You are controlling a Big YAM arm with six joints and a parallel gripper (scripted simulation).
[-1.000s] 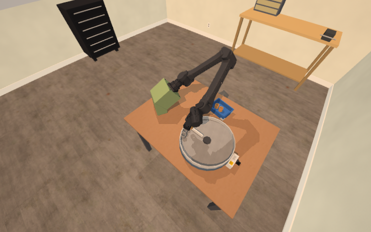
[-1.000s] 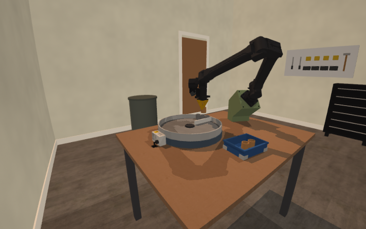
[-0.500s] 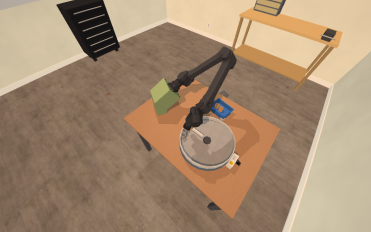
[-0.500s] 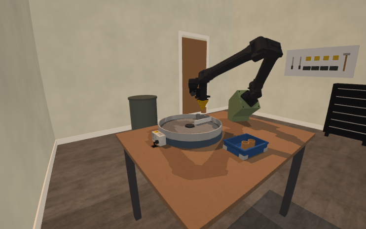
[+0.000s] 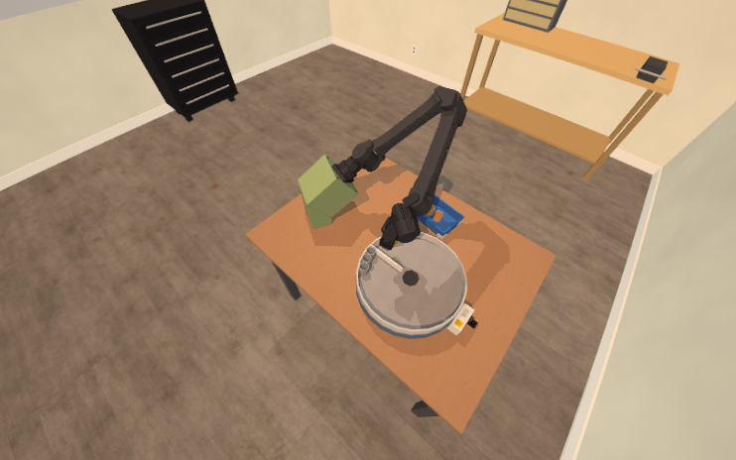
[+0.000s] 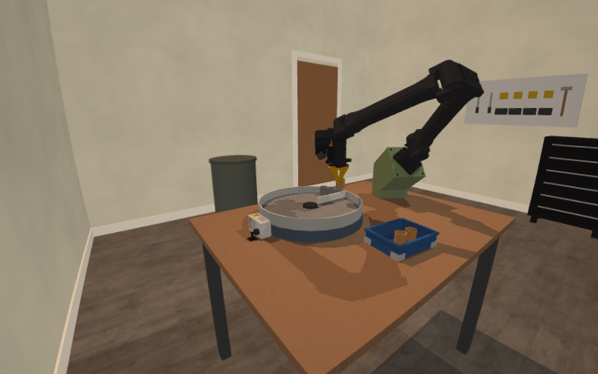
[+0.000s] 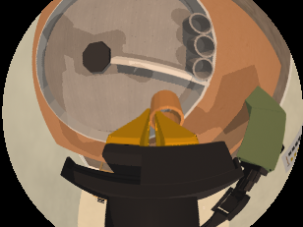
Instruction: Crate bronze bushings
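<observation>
Indoors, a brown tabletop amid pale walls.

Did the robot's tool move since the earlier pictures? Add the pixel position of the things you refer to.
Yes. In the top view, the tool (image 5: 395, 243) (image 6: 338, 180) (image 7: 152, 112) has moved closer to the blue crate (image 5: 449, 223) (image 6: 382, 246), which stayed in its place.
</observation>
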